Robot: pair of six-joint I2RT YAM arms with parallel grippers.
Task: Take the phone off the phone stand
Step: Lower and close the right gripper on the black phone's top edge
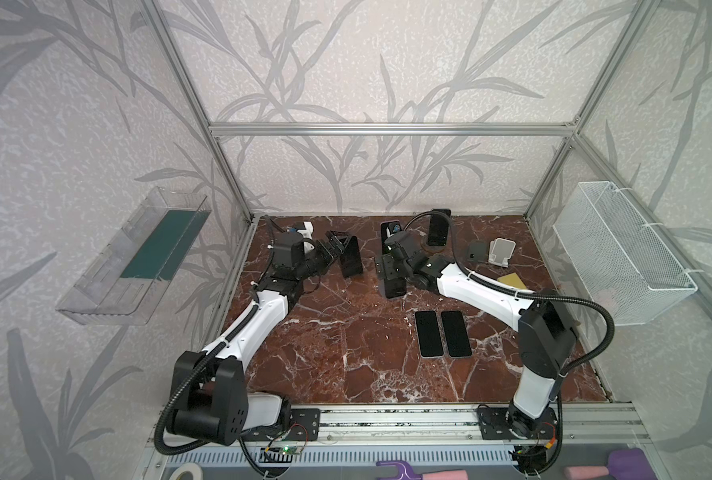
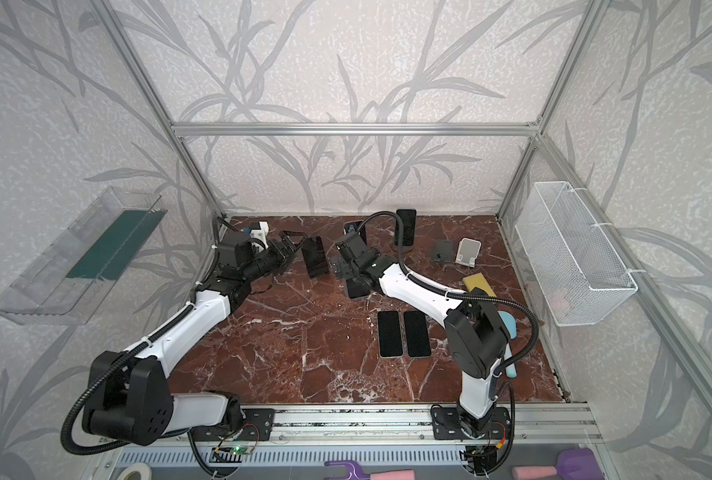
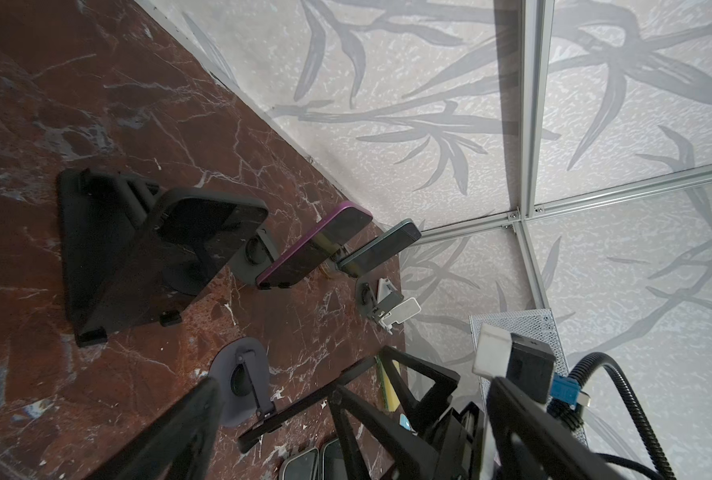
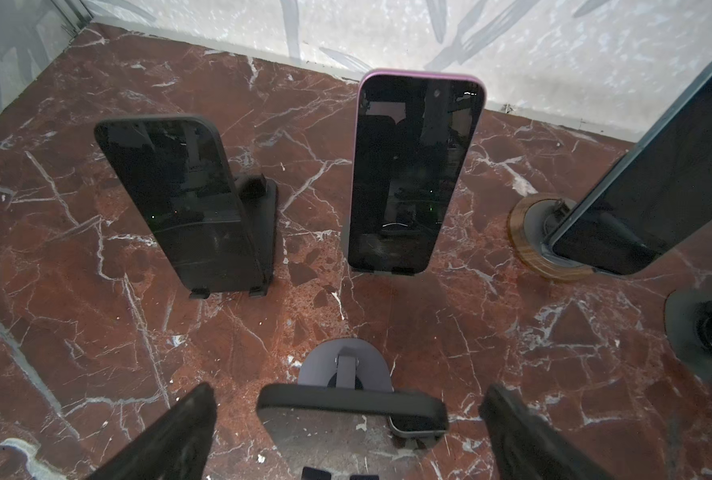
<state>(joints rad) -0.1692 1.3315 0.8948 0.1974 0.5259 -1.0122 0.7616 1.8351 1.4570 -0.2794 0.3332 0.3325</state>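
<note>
A dark grey phone (image 4: pixel 352 409) leans on a grey round-based phone stand (image 4: pixel 343 365) mid-table, also seen in a top view as the phone (image 1: pixel 395 289). My right gripper (image 4: pixel 348 432) is open, a finger on each side of the phone's top edge with a gap on both sides. My left gripper (image 1: pixel 339 245) is open and empty, just left of a black phone (image 1: pixel 350 259) on a black stand (image 3: pixel 96 208). A purple phone (image 4: pixel 412 166) and a dark teal phone (image 4: pixel 657 174) rest on stands behind.
Two phones (image 1: pixel 429 338) (image 1: pixel 456 338) lie flat near the front right. An empty grey stand (image 1: pixel 477 251), a white stand (image 1: pixel 501 251) and a yellow sponge (image 1: pixel 512 282) sit at the right. A wire basket (image 1: pixel 620 257) hangs on the right wall, a clear bin (image 1: pixel 133 257) on the left.
</note>
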